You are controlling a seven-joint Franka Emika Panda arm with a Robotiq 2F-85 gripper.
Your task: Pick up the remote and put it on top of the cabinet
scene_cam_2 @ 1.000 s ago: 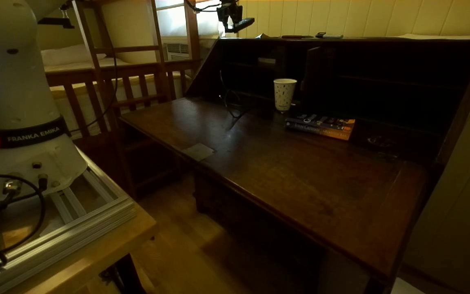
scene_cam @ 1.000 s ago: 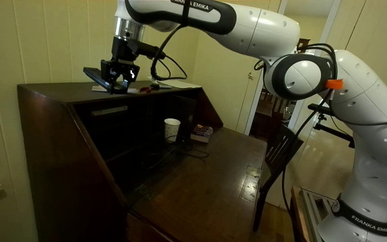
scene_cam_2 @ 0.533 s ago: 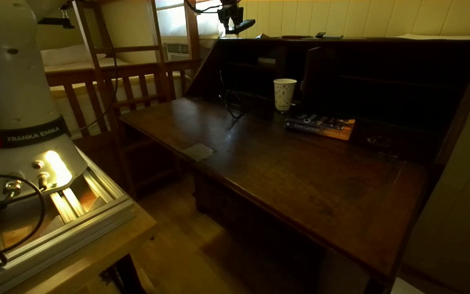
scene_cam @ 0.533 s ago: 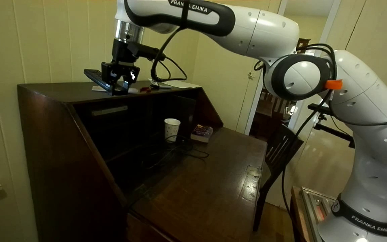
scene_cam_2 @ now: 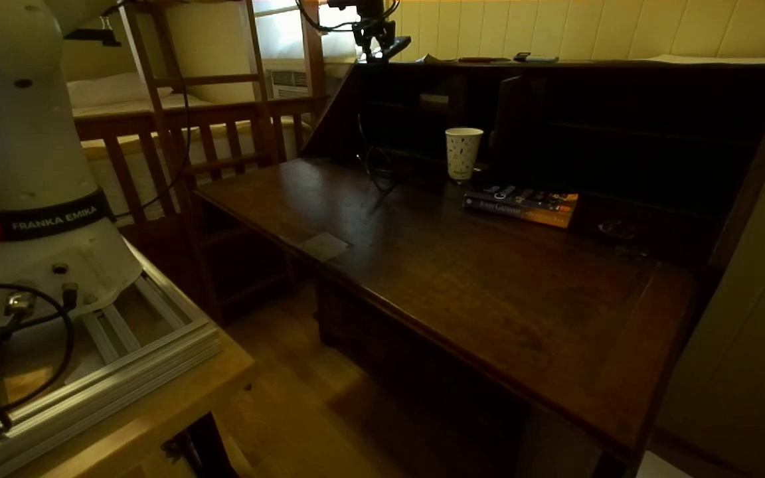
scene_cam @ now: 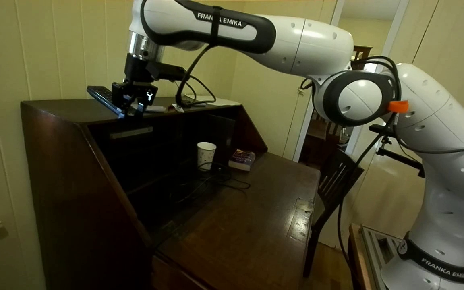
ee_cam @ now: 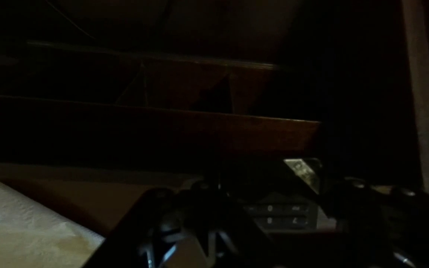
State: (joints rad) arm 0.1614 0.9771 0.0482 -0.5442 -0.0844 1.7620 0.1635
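Observation:
The dark wooden cabinet [scene_cam: 63, 110] has its flat top at the upper left of an exterior view, with the desk leaf [scene_cam_2: 462, 265] folded out below. My gripper [scene_cam: 130, 113] is at the top's front edge and shut on the black remote [scene_cam: 101, 96]. The remote is tilted, its far end raised over the top. It also shows beside the gripper in an exterior view [scene_cam_2: 397, 46]. In the dark wrist view its number keys [ee_cam: 281, 212] show between the fingers. I cannot tell whether the remote touches the top.
White paper [scene_cam: 216, 100] and small items [scene_cam_2: 535, 58] lie on the cabinet top. A white cup [scene_cam: 206, 155], a book [scene_cam: 242, 160] and loose black cables [scene_cam: 216, 183] are on the desk leaf. A dark chair [scene_cam: 334, 177] stands beside the leaf.
The arm has come lower and shifted left in an exterior view, carrying the remote down closer to the cabinet top. The grip on the remote looks the same.

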